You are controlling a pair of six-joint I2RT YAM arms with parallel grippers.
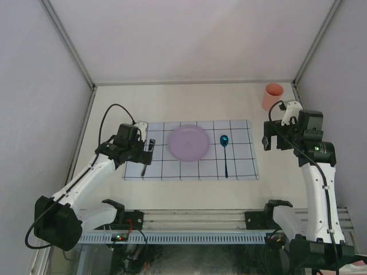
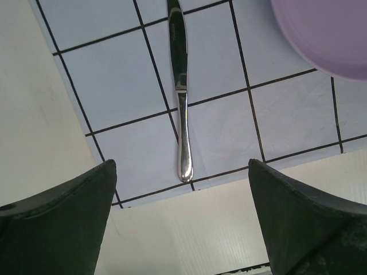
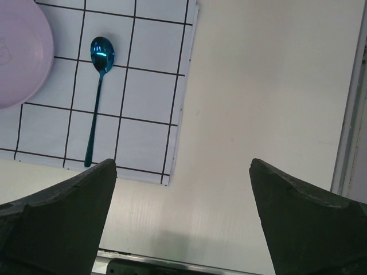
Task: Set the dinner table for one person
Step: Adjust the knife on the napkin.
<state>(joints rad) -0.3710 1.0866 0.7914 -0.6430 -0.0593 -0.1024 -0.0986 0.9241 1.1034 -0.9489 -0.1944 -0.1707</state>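
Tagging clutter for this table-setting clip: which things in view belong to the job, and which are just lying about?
Belongs to the job:
dinner table, checked cloth, purple plate, blue spoon, knife, pink cup (off the cloth, far right corner).

Just lying about:
no loose clutter visible, only the rig's aluminium rail at the near edge.

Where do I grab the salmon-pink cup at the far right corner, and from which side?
The salmon-pink round cup seems to stand upright, mouth up: probably close the right gripper across its side wall, coming level from the near side.
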